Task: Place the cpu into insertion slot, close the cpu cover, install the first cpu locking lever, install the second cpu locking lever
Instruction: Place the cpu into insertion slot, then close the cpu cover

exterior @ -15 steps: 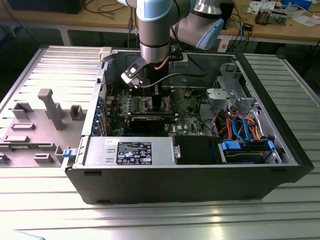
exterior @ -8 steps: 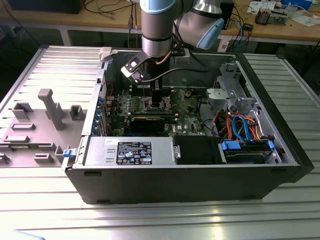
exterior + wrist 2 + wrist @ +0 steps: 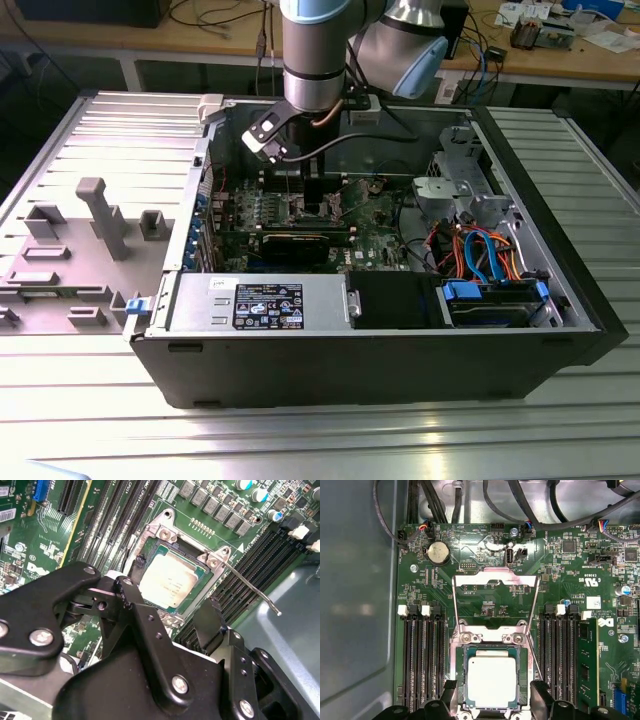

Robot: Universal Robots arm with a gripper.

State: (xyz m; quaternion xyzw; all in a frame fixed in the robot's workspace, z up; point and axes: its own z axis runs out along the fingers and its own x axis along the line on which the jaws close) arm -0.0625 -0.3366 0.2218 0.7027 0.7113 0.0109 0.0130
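Observation:
The cpu (image 3: pixel 492 682) (image 3: pixel 170 582), a silver-topped square chip, lies flat in the insertion slot (image 3: pixel 524 675) on the green motherboard (image 3: pixel 380 225). The cpu cover (image 3: pixel 495 579), a thin metal frame with a large window, stands swung open off the slot on its far side. A thin wire locking lever (image 3: pixel 250 587) sticks out unlatched beside the socket. My gripper (image 3: pixel 494 692) (image 3: pixel 167 605) (image 3: pixel 303 185) hangs just above the chip and is open. Its black fingers (image 3: pixel 540 695) stand on either side of the chip without touching it.
Rows of black memory slots (image 3: pixel 422 660) flank the socket, and one holds a green memory module (image 3: pixel 587 665). The open computer case (image 3: pixel 350 350) holds a power supply box (image 3: pixel 260 303), a long black expansion card (image 3: pixel 295 245) and orange and blue cables (image 3: pixel 480 250). Grey fixtures (image 3: pixel 100 215) stand at the exterior view's left.

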